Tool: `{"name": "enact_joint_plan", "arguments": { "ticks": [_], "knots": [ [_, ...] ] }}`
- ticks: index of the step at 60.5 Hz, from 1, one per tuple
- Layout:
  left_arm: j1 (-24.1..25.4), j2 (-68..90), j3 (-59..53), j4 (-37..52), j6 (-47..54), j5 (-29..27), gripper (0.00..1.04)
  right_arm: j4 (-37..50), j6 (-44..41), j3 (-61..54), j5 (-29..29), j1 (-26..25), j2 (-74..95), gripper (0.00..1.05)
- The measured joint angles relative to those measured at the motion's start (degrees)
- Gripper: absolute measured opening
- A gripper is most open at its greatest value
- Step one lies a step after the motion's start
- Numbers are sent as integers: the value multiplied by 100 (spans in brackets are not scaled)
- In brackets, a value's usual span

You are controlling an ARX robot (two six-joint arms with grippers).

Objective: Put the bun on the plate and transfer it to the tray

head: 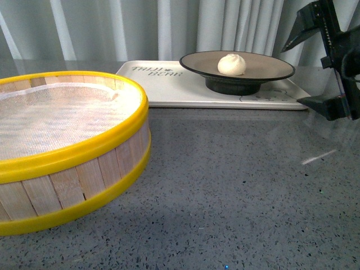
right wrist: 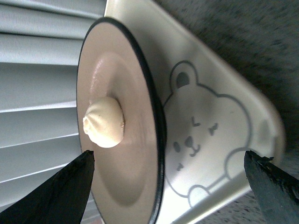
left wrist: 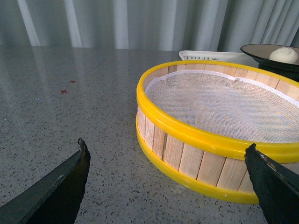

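Grey speckled counter [head: 236,191] before pale curtains [head: 140,28]; tray [head: 169,90] rests there.

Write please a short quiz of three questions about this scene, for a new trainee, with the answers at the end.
1. True or false: the bun lies in the steamer basket.
2. What stands directly under the plate?
A. the bare table
B. the tray
C. the basket
3. Fill the gap: the right claw, beside the tray, is open and holds ____.

Key
1. False. The bun sits on the plate; the basket shows only its white mesh liner.
2. B. The plate rests on the tray, near the end with the bear drawing.
3. Nothing. The left claw near the basket is open and holds nothing too.
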Motion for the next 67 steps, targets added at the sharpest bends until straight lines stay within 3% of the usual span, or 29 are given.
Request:
{"name": "enact_joint_plan", "arguments": {
  "ticks": [15, 20, 23, 31, 39, 45, 53, 59, 61, 64, 67],
  "knots": [
    [0, 0, 0, 0, 0, 0, 98, 205, -1123, -1506, 1054, -385, -1641, 96],
    [0, 0, 0, 0, 0, 0, 98, 529, -1862, -2367, 1694, -678, -2583, 96],
    [0, 0, 0, 0, 0, 0, 98, 763, -2566, -3082, 2124, -984, -3394, 96],
    [0, 0, 0, 0, 0, 0, 98, 1145, -4076, -4452, 2618, -1880, -5005, 96],
    [0, 0, 0, 0, 0, 0, 98, 1425, -5571, -5582, 2378, -3008, -6203, 96],
    [0, 0, 0, 0, 0, 0, 98, 1755, -6404, -6159, 2236, -3521, -6734, 96],
    [0, 0, 0, 0, 0, 0, 98, 2015, -7145, -6551, 2138, -3602, -7058, 96],
    [0, 0, 0, 0, 0, 0, 98, 2227, -7567, -6758, 2227, -3359, -7250, 96],
    [0, 0, 0, 0, 0, 0, 98, 2356, -7545, -6798, 1659, -3416, -7261, 92],
    [0, 0, 0, 0, 0, -2, 98, 2345, -7403, -6824, 352, -3436, -7399, 84],
    [0, 0, 0, 0, 0, 4, 98, 2201, -7340, -6878, -431, -3305, -7580, 77]
  ]
}}
